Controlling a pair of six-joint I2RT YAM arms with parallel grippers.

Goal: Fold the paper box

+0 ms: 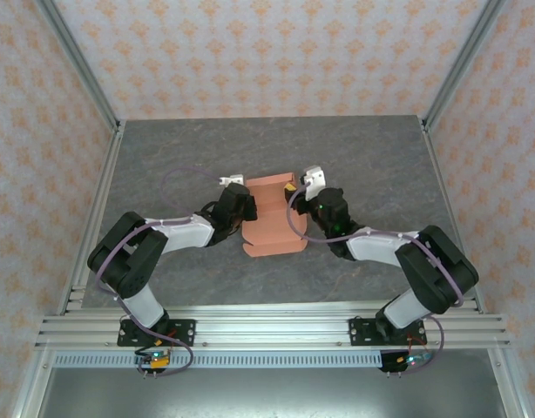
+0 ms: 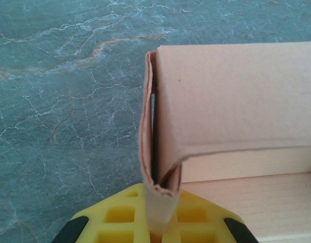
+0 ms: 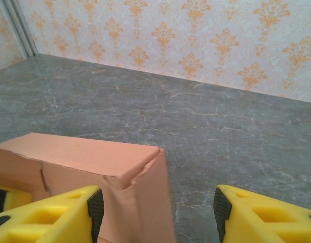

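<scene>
Box (image 1: pixel 274 218) sits in the middle of the table (image 1: pixel 163 157) from up top, salmon card half folded, left gripper (image 1: pixel 240 198) at its left edge, right gripper (image 1: pixel 304 187) at its right, floral wallpaper (image 1: pixel 276 52) all round. Left wrist: left gripper (image 2: pixel 158 217) pinching a doubled-over side wall of thin card, grey marbled surface underneath. Right wrist: right gripper (image 3: pixel 156 215) spread wide, a creased box corner between the jaws, up against one.
</scene>
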